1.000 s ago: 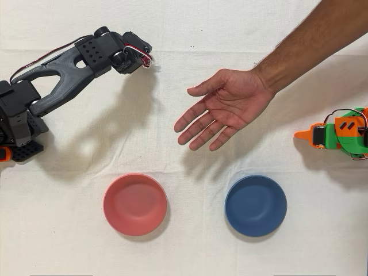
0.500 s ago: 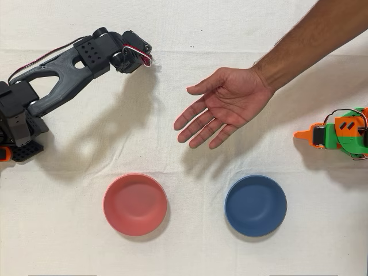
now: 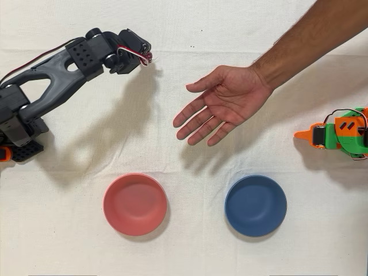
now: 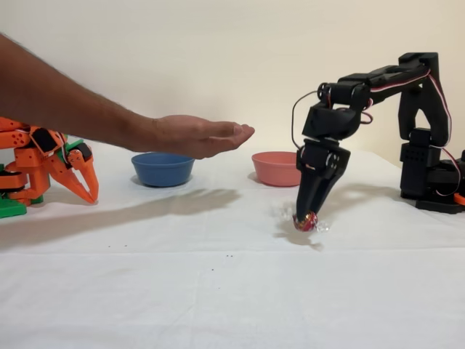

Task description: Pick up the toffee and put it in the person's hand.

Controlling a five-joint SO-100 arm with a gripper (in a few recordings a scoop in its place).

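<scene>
Grasp step: gripper [image 4: 306, 218] closed on toffee [image 4: 305, 221], low at the cloth. Next, likely: lift clear, carry across to the person's hand [image 4: 196, 136], release over palm.

In the overhead view the toffee [image 3: 148, 58] is nearly all hidden under the black arm's hand [image 3: 145, 57], just a speck of red at the fingertips, too small to tell foil from wire. The black arm's base [image 3: 14, 138] is cut by the left edge, the idle orange arm [image 3: 339, 133] by the right edge, and the person's forearm [image 3: 313, 43] runs off the top right corner. In the fixed view the forearm [image 4: 58, 109] leaves at the left edge (as does the orange arm [image 4: 36, 163]), the black base [image 4: 436, 178] is clipped at the right, and the person's hand [image 4: 196, 136] is edge-on, palm unseen.
</scene>
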